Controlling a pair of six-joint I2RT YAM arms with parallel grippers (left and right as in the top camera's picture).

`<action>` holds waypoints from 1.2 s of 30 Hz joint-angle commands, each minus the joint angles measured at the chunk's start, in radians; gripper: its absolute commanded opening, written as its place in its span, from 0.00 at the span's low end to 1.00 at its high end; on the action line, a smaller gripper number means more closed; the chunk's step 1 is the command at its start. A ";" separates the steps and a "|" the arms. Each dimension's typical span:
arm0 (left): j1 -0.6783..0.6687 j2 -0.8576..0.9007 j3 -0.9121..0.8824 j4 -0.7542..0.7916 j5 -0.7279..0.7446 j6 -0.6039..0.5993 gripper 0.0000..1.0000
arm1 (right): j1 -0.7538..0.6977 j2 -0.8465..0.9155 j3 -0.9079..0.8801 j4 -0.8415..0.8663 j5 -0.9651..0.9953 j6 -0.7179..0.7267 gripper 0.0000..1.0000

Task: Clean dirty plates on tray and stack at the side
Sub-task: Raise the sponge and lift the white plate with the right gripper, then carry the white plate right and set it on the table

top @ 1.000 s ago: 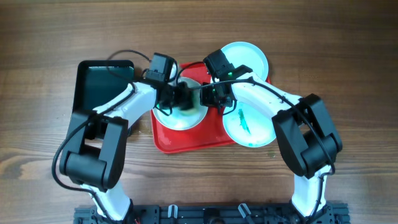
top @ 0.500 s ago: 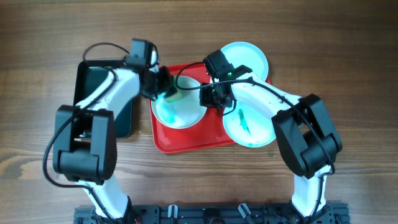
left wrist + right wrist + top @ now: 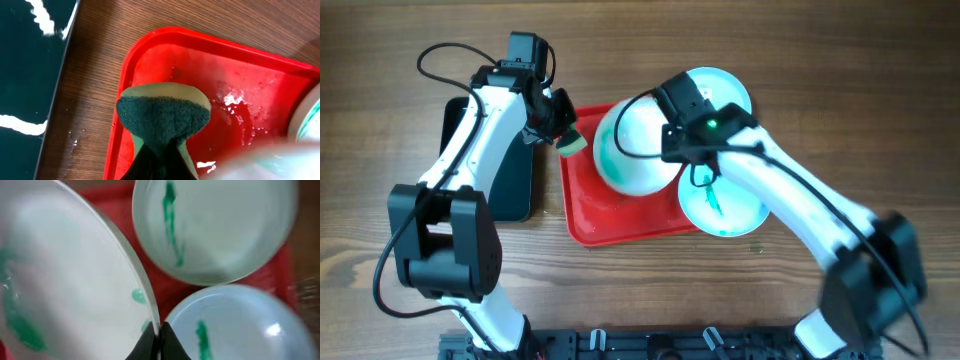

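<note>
My right gripper (image 3: 672, 140) is shut on the rim of the white plate (image 3: 635, 150) and holds it tilted above the red tray (image 3: 620, 228). In the right wrist view the jaws (image 3: 160, 336) pinch the rim of the white plate (image 3: 65, 280), which carries teal-green smears. A pale turquoise plate (image 3: 722, 205) with a teal smear lies at the tray's right end. A second turquoise plate (image 3: 728, 92) lies behind it. Both show smears in the right wrist view, one plate (image 3: 215, 230) above the other plate (image 3: 240, 325). My left gripper (image 3: 558, 130) is shut on a green sponge (image 3: 571, 144) over the tray's left rim (image 3: 125, 85).
A dark green tray (image 3: 505, 170) lies left of the red tray, under my left arm; it also shows in the left wrist view (image 3: 25, 75). The red tray's floor (image 3: 240, 95) is wet. Bare wooden table surrounds both trays.
My left gripper drew the sponge off the white plate, up and to the left. My right gripper lifted and tilted the white plate off the tray.
</note>
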 commanded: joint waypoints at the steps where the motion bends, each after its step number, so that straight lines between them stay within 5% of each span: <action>1: 0.003 -0.002 0.006 -0.001 -0.027 0.018 0.04 | 0.080 -0.086 0.008 -0.014 0.410 -0.026 0.05; 7: -0.009 0.014 0.004 -0.004 -0.027 0.010 0.04 | 0.241 -0.093 0.008 -0.026 0.880 -0.058 0.04; 16: -0.019 0.014 0.003 0.000 -0.024 -0.016 0.04 | 0.424 -0.093 0.008 -0.006 1.270 -0.132 0.04; 30: -0.019 0.014 0.003 0.010 -0.024 -0.016 0.04 | 0.473 -0.093 0.008 0.094 1.257 -0.207 0.04; 36: -0.019 0.014 0.003 0.011 -0.024 -0.016 0.04 | 0.418 -0.093 0.008 -0.019 0.826 -0.150 0.04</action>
